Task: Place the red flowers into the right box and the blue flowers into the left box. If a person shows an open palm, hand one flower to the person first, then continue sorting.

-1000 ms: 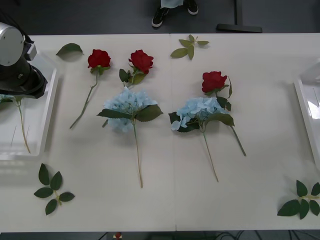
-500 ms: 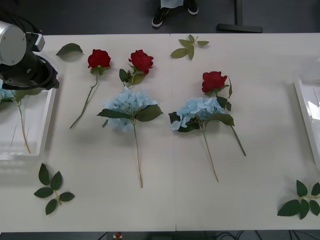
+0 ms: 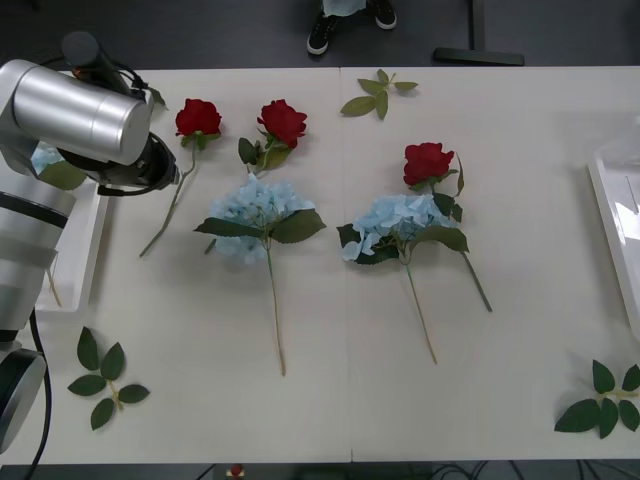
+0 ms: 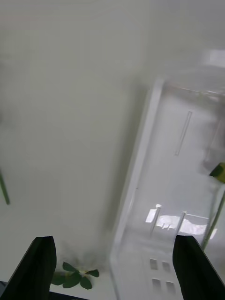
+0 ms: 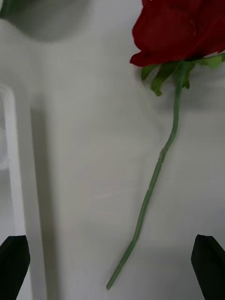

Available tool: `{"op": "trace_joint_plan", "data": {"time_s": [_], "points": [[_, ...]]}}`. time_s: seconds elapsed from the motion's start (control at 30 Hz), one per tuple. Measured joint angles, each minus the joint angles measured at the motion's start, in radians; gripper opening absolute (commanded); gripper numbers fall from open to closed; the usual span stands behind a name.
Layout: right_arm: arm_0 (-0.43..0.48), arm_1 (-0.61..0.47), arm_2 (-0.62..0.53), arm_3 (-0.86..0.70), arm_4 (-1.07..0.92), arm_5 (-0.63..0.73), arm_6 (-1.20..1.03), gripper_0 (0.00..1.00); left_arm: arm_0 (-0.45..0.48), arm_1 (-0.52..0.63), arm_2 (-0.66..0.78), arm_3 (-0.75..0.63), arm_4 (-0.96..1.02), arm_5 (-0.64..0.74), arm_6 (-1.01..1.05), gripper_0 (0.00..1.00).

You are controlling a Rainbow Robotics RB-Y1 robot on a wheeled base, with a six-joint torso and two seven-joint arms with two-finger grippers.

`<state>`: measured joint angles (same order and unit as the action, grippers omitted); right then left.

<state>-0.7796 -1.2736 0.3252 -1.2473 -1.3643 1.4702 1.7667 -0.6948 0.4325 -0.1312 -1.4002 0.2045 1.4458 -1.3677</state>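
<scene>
1. Three deep red rose heads on thin green stems point(image 3: 198, 118) and two pale blue hydrangea clusters point(image 3: 258, 215) lie mid-table, with bare white tabletop point(image 3: 520, 180) toward 3 o'clock.
2. Left gripper point(image 5: 112, 260) is held spread above the 10 o'clock rose point(image 5: 180, 30), beside the shallow white left tray point(image 3: 88, 250).
3. Right gripper point(image 4: 115, 262), released, is seen over the white right tray point(image 4: 187, 197), whose inside the front view cuts off.

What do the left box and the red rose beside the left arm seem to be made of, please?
The left box looks like thin, white, translucent plastic: it has a smooth moulded rim with a dull sheen. The red rose seems artificial, probably fabric petals on a plastic stem: the petals look matte and cloth-like, and the stem is an even green with a slight kink. The open left gripper hangs above that stem.
</scene>
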Motion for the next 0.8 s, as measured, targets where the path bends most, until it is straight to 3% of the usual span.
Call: {"op": "trace_joint_plan", "data": {"time_s": [0.27, 0.63, 0.8], "points": [[0.020, 0.000, 0.000, -0.140, -0.083, -0.002, -0.150, 0.72, -0.068, -0.087, -0.016, 0.202, -0.067, -0.167, 0.000, 1.00], [0.260, 0.002, 0.000, -0.492, 0.032, -0.191, -0.415, 0.72, -0.111, -0.101, -0.087, 0.348, -0.073, -0.269, 0.010, 1.00], [0.301, 0.063, 0.000, -0.532, 0.151, -0.181, -0.472, 0.72, -0.111, -0.102, -0.087, 0.404, -0.080, -0.315, 0.043, 1.00]]}}
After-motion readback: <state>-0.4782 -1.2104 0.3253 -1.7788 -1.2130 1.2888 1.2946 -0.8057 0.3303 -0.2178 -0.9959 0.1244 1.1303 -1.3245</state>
